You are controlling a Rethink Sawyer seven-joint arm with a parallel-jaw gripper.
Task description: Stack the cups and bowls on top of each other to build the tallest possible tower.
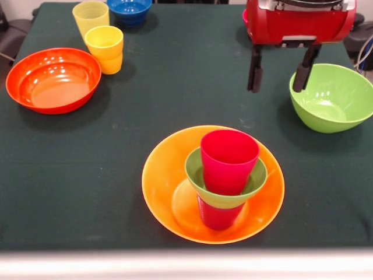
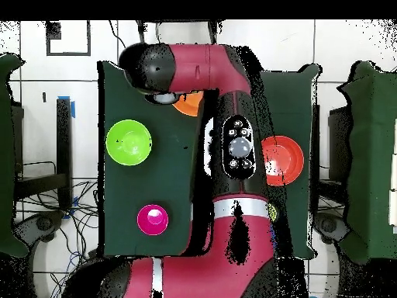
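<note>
The tower stands at the table's front middle. It has a large yellow-orange bowl [image 1: 169, 192] at the bottom, then a cup [image 1: 218, 217] that looks reddish here, a small green bowl [image 1: 224, 198] and a red-pink cup [image 1: 228, 158] on top. My gripper [image 1: 278, 70] hangs open and empty above the cloth, behind the tower and just left of the large green bowl [image 1: 335, 96]. In the overhead view the arm [image 2: 233, 147] covers the tower, and only an edge of the yellow-orange bowl [image 2: 186, 105] shows.
The wide orange-red bowl [image 1: 53, 79] sits at the left, with the yellow-orange cup [image 1: 105, 49] and the pale yellow cup [image 1: 90, 16] behind it. The blue bowl [image 1: 129, 9] is at the far edge. The overhead view shows the small red-pink bowl [image 2: 153, 220], the green bowl [image 2: 129, 143] and the orange-red bowl [image 2: 283, 161].
</note>
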